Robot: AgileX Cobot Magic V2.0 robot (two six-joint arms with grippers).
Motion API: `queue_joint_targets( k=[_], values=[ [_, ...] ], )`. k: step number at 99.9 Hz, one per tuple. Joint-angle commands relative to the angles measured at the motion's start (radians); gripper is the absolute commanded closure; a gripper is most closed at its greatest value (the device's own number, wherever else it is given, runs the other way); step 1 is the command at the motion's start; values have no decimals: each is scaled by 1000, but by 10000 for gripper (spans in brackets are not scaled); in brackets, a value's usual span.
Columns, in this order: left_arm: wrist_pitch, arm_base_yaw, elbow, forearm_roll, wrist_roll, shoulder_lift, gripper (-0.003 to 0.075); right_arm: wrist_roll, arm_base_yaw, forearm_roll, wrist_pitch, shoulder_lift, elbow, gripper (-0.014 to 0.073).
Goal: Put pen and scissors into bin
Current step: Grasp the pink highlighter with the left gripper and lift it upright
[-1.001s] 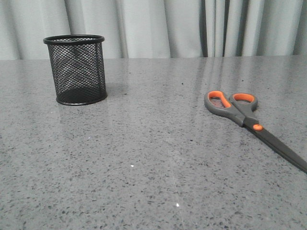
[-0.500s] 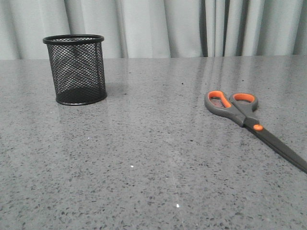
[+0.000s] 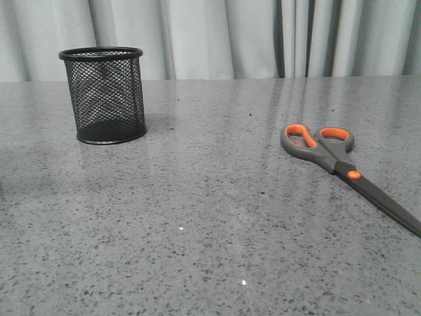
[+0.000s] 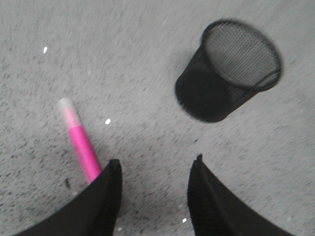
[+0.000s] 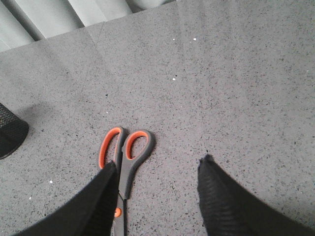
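Observation:
The black wire-mesh bin (image 3: 103, 94) stands upright at the far left of the table; it also shows in the left wrist view (image 4: 227, 70). The magenta pen (image 4: 78, 142) lies flat on the table in the left wrist view only, partly behind one finger. My left gripper (image 4: 155, 164) is open and empty above the table, between the pen and the bin. The scissors (image 3: 342, 166) lie flat at the right, handles away from me. My right gripper (image 5: 158, 164) is open and empty above the scissors (image 5: 125, 157), which sit beside one finger.
The table (image 3: 210, 217) is grey speckled stone. Pale curtains (image 3: 223, 36) hang behind its far edge. A corner of the bin (image 5: 9, 135) shows at the edge of the right wrist view.
In the front view nothing on the table has moved. A faint shadow has spread over the table's left edge.

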Motion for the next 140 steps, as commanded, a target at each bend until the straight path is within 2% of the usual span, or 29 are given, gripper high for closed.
queue_joint_targets(
  k=[1,12,40,58,94,101,108,119,130,140],
  values=[
    [64,3,-104,33,-26,101,424,-14,-6,-9,-56,9,-38,258],
    [96,3,-157,54,-57,210,424,-14,-6,-9,-57,9,-38,258],
    [114,3,-162,80,-63,399,424,-14,-6,-9,-57,9,-38,258],
    [101,3,-162,149,-101,451,424,-14,-6,-9,-57,9,-38,258],
    [75,3,-162,164,-101,533,430,-14,-6,-9,-56,9,-38,258],
    [72,3,-162,169,-99,543,464,-14,-6,-9,-52,9,-38,258],
    [72,3,-162,179,-88,554,538,-14,-6,-9,-49,9,-38,258],
    [74,3,-162,178,-23,565,743,-14,-6,-2,-45,9,-38,258],
    [29,3,-162,151,28,543,739,-14,-6,3,-44,9,-38,258],
    [-86,3,-163,116,70,470,739,-14,-6,5,-44,9,-38,258]
  ],
)
